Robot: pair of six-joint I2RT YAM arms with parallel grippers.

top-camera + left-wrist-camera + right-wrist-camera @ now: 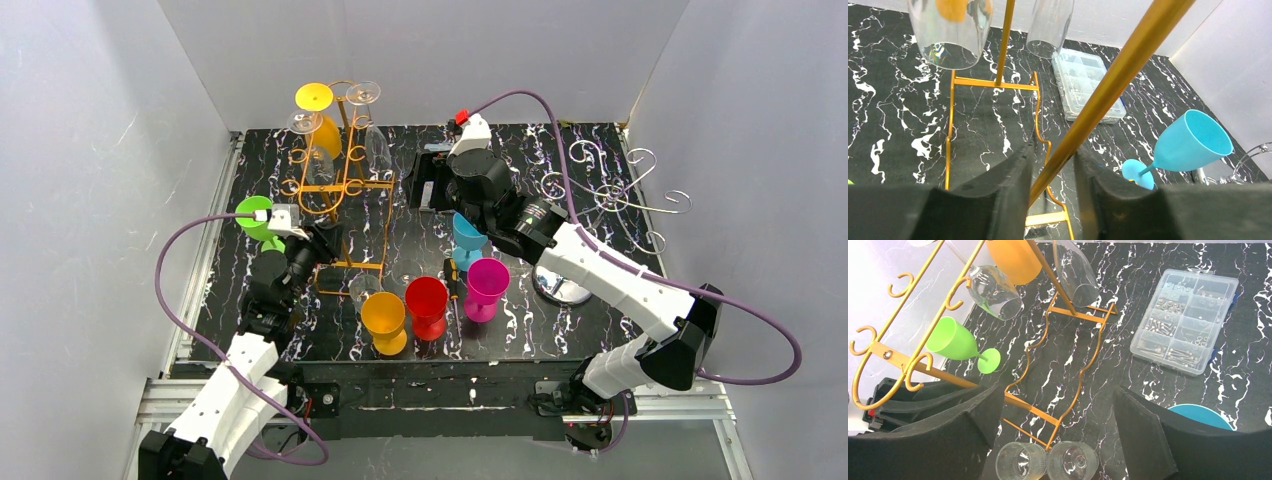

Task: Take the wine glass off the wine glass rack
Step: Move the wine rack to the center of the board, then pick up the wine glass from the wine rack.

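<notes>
The gold wine glass rack [345, 185] stands at the back left of the table. Clear wine glasses [378, 150] and a yellow one [318, 112] hang upside down from it. My left gripper [325, 238] is at the rack's near side. In the left wrist view a slanting gold rack bar [1108, 85] runs between its fingers [1013, 175], which stand a little apart around it, with two clear bowls [950, 35] above. My right gripper [1058, 410] hovers wide open right of the rack, nothing between its fingers. It looks at the hanging clear glasses [995, 292].
A green goblet [258, 220] sits left of the rack. Yellow [384, 320], red [427, 305], magenta [486, 287] and blue [468, 238] goblets stand near the front. Two clear glasses [1020, 462] sit by the rack's foot. There is a parts box [1185, 322] and a silver rack [610, 190] on the right.
</notes>
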